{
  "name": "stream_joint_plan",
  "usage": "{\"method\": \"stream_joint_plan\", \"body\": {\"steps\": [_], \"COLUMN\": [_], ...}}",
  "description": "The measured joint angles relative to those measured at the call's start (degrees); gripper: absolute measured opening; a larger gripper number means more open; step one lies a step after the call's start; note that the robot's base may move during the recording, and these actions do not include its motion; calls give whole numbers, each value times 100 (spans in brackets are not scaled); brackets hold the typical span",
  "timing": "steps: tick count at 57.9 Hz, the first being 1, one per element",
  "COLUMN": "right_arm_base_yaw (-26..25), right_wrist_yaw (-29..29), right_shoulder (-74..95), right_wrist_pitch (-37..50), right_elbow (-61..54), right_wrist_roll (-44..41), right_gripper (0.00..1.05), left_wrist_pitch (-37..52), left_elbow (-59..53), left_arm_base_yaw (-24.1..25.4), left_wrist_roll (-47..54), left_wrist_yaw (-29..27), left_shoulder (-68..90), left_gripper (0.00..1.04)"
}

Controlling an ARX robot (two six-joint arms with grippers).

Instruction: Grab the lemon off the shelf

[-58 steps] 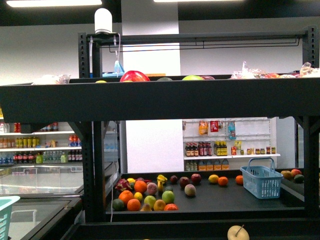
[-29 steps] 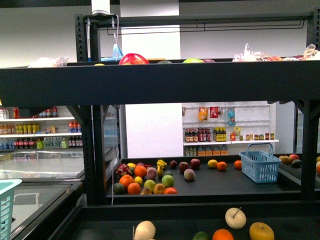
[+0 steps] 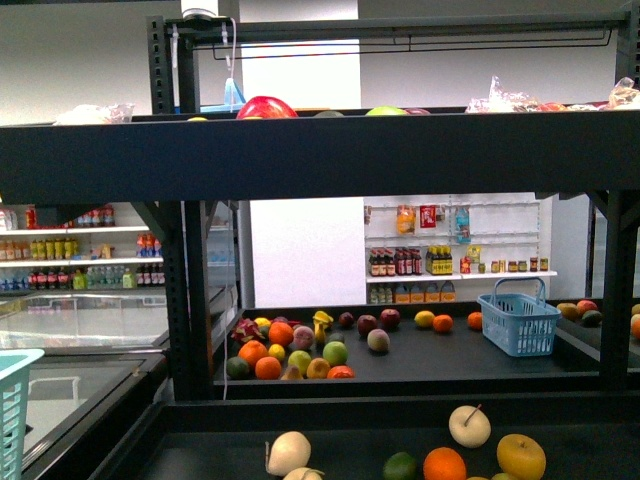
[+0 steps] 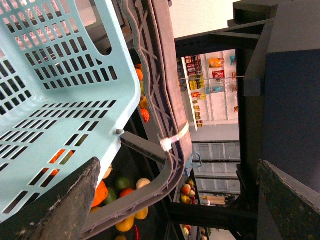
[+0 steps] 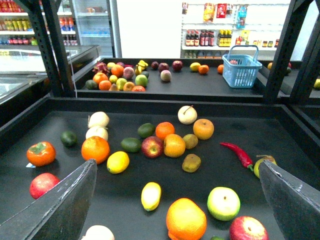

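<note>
Lemon (image 5: 118,162): lying on the shelf's (image 5: 150,106) low dark tray, just beside an orange (image 5: 95,149), with other fruit scattered around it.
Right gripper (image 5: 177,166): hanging above that tray, jaws standing spread wide and gripping nothing; the lemon is sitting apart from both fingers.
Left gripper (image 4: 180,162): jaws gaping wide too, empty, looking past a pale blue basket (image 4: 60,90).
Front view: showing neither arm.
</note>
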Motion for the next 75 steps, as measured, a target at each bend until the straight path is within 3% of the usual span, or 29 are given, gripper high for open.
{"method": "stream_joint_plan", "body": {"steps": [25,39,63,75], "right_arm_base_yaw": [0,0,0,0], "right_wrist_yaw": [0,0,-2,-2], "right_shoulder": [0,0,0,0], "right_wrist_pitch": [0,0,0,0], "right_elbow": [0,0,0,0], "right_wrist_roll": [0,0,0,0], "right_gripper": [97,97,97,97], "left_wrist_pitch": [90,55,-149,-179], "left_elbow": [1414,1526,1622,1622], "left_arm_base_yaw": [-380,-496,-514,-501], "left_wrist_roll": [-540,-560,-275,-417], "left_wrist_yaw": [-431,-546,-898,-973], "left_shoulder": [1292,1375,1497,1460], "left_gripper": [97,97,26,19]}}
